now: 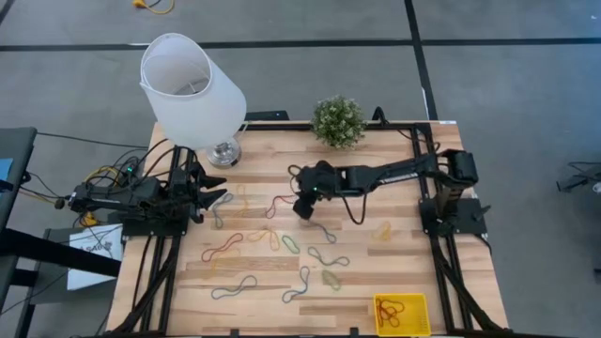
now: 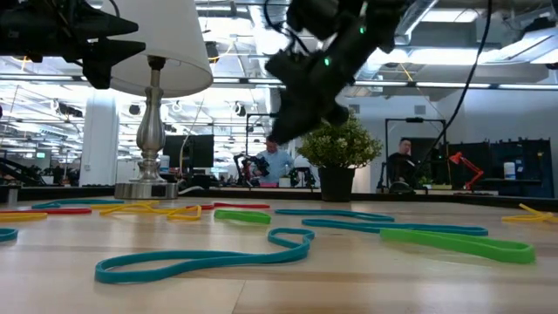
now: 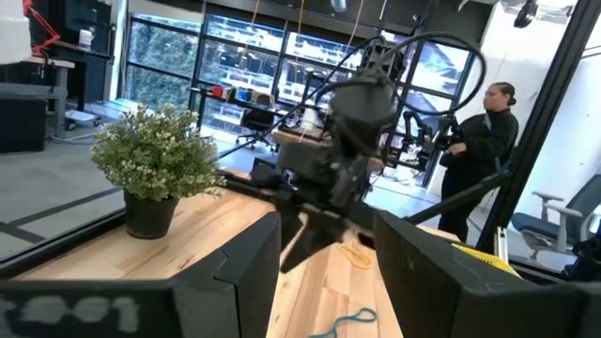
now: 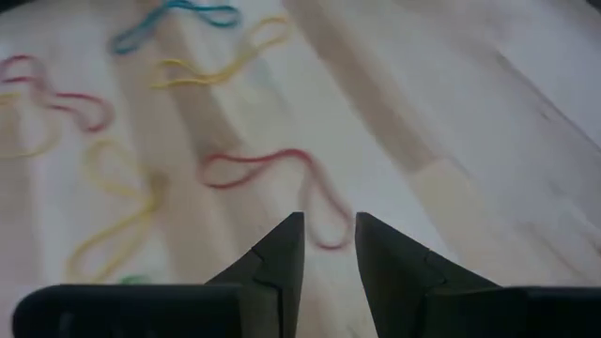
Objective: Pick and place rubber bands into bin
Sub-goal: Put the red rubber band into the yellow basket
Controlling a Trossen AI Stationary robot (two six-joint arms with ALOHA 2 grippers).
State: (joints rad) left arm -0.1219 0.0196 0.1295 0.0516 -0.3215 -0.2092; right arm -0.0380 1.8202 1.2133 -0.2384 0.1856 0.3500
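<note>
Hovering mid-frame, right gripper [image 1: 302, 208] fingers slightly parted, empty, above red band [image 4: 272, 178]. Left gripper [image 1: 214, 198] unclenched, centre-left. One bin [image 1: 400, 314], lower right, held several red bands.

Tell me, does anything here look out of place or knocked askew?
Yes: the lampshade on the table lamp at the table's back left sits tilted to one side instead of level. The rubber bands scattered over the table are just work waiting; a few already lie in the yellow bin.
</note>
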